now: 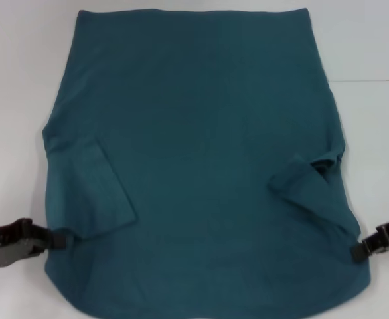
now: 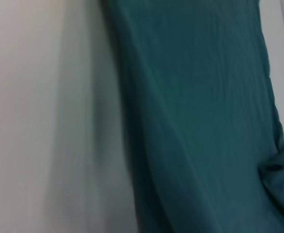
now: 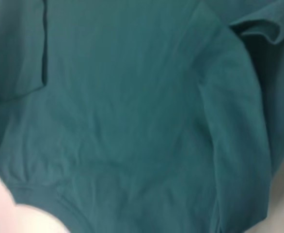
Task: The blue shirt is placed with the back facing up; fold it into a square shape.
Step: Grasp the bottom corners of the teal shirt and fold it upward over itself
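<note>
The blue shirt lies spread flat on the white table and fills most of the head view. Both short sleeves are folded inward on top of the body, one at the left and one at the right, which is rumpled. My left gripper sits at the shirt's near left edge, its tip overlapping the fabric. My right gripper touches the near right edge. The wrist views show the shirt from close up, with neither gripper in sight.
Bare white table surface surrounds the shirt at the left, right and far side. A faint seam line crosses the table at the right. The shirt's near edge lies along the bottom of the head view.
</note>
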Robot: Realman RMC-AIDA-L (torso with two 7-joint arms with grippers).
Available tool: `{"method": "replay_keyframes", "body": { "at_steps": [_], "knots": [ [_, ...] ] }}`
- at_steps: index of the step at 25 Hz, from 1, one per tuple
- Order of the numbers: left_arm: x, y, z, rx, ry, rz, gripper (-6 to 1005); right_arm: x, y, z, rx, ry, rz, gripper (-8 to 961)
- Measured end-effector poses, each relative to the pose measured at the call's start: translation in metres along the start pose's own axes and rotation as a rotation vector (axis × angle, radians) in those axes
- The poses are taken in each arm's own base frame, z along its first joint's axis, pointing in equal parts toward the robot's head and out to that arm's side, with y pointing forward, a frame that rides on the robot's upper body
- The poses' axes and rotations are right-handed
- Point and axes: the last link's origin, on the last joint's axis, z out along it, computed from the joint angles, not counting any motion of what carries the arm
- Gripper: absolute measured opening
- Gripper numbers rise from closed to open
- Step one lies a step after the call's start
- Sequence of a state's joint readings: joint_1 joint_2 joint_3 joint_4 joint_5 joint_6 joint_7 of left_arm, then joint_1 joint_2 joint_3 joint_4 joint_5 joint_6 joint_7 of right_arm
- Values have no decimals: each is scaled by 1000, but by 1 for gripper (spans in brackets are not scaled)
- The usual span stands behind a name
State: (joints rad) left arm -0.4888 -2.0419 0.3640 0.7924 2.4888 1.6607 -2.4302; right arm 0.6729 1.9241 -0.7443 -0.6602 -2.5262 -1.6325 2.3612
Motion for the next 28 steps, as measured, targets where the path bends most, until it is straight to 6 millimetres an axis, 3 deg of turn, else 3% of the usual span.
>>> {"method": "replay_keyframes", "body": {
  "at_steps": [10,13,16,21,28],
  "knots": [
    [-35,-9,-23,35,-163,-1,31,28,0,-16,-55,140,19,38],
    [-35,-9,-23,30,-162,2,31,30,-3,-17,-50,129,31,41],
    [-21,-3,-18,19,-123,22,32,19,-1,-20,-76,43,33,45],
    [23,18,5,23,-35,27,32,-16,6,-29,-130,-190,49,51],
    [88,47,36,95,127,47,33,-54,-11,-35,-16,-439,132,60]
  ]
}}
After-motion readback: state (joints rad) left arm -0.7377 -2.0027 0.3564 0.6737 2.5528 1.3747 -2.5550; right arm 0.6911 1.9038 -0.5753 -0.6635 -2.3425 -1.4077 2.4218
